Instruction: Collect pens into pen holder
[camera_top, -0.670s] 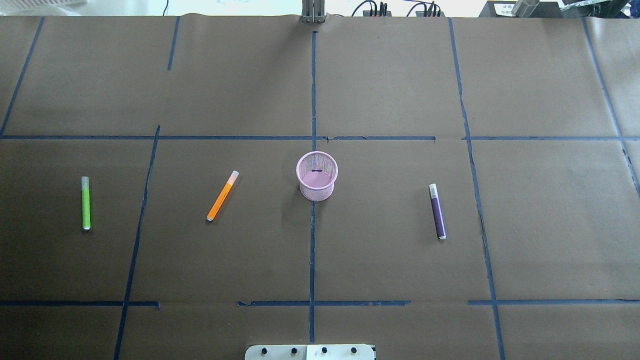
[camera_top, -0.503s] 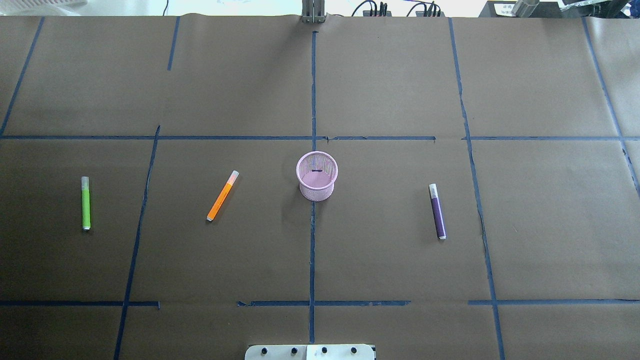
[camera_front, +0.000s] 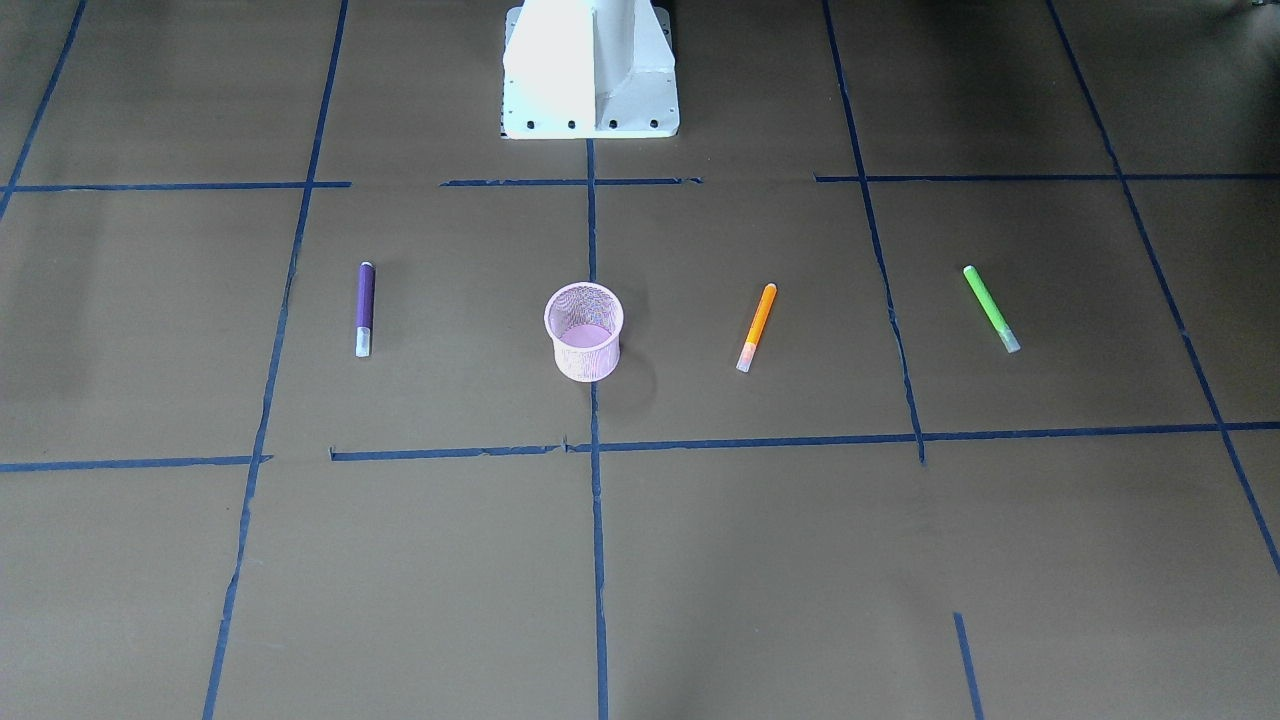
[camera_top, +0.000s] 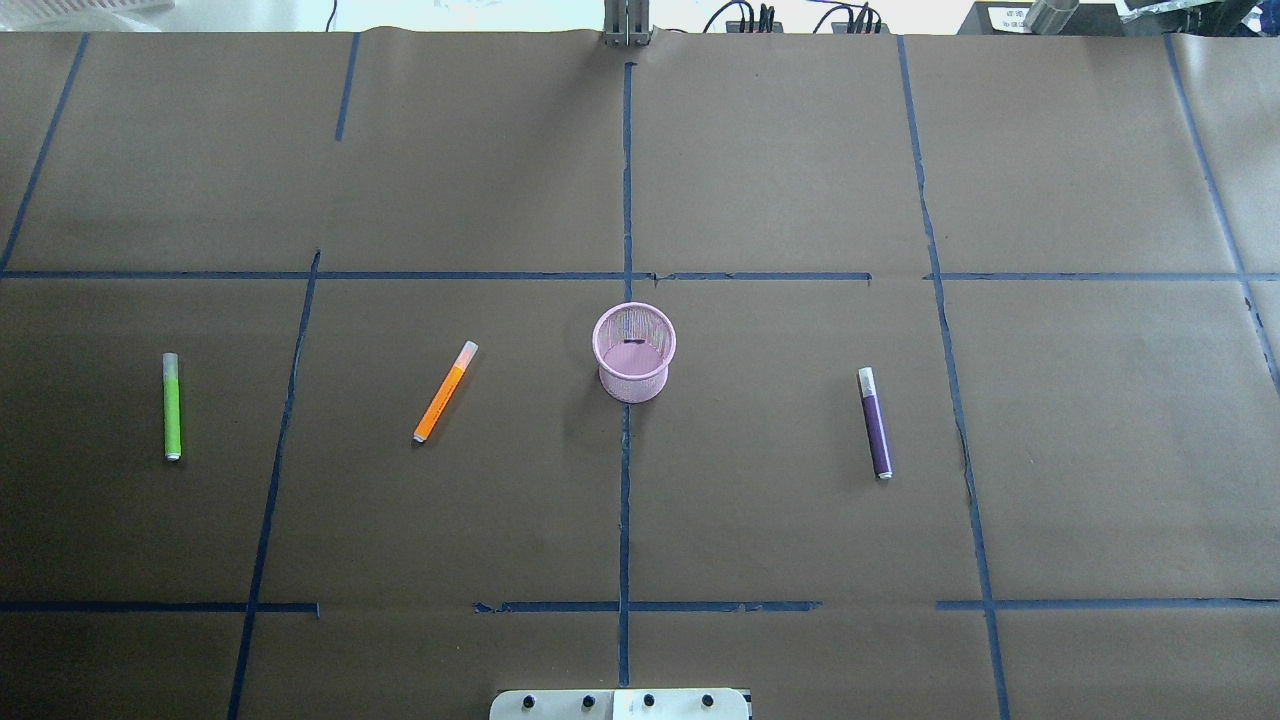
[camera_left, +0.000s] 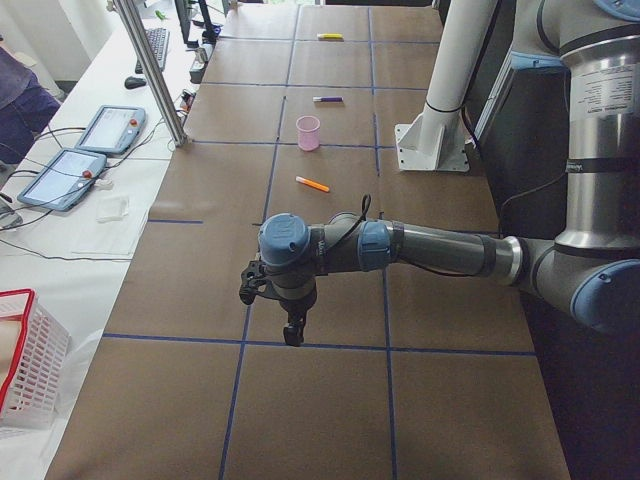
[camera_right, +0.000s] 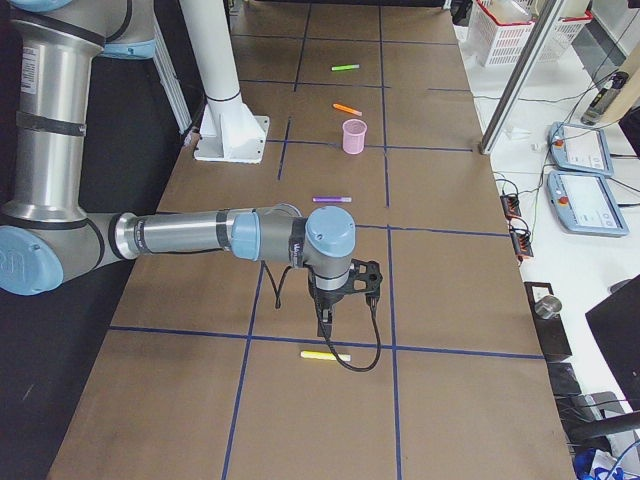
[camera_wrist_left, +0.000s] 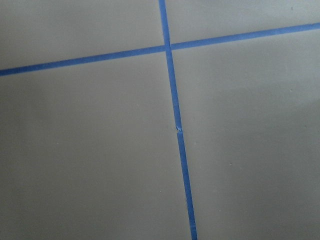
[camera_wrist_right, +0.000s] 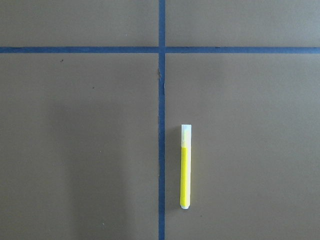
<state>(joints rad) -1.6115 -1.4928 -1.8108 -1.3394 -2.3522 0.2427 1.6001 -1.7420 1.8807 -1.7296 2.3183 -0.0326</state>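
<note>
The pink mesh pen holder (camera_top: 633, 352) stands upright at the table's middle, with nothing in it. Three pens lie flat around it: a green one (camera_top: 172, 407) far left, an orange one (camera_top: 445, 391) nearer, and a purple one (camera_top: 875, 423) to the right. A yellow pen (camera_wrist_right: 185, 166) lies beyond the overhead view's right edge, beside a tape crossing. My right gripper (camera_right: 325, 325) hangs high above the yellow pen (camera_right: 325, 355). My left gripper (camera_left: 293, 335) points down over bare paper at the table's left end. I cannot tell whether either gripper is open or shut.
Brown paper with blue tape lines (camera_top: 624, 480) covers the table. The robot's white base plate (camera_top: 620, 704) sits at the near edge. Beyond the far edge are a metal post (camera_left: 150, 70), tablets (camera_left: 85, 150) and a white basket (camera_left: 25, 370).
</note>
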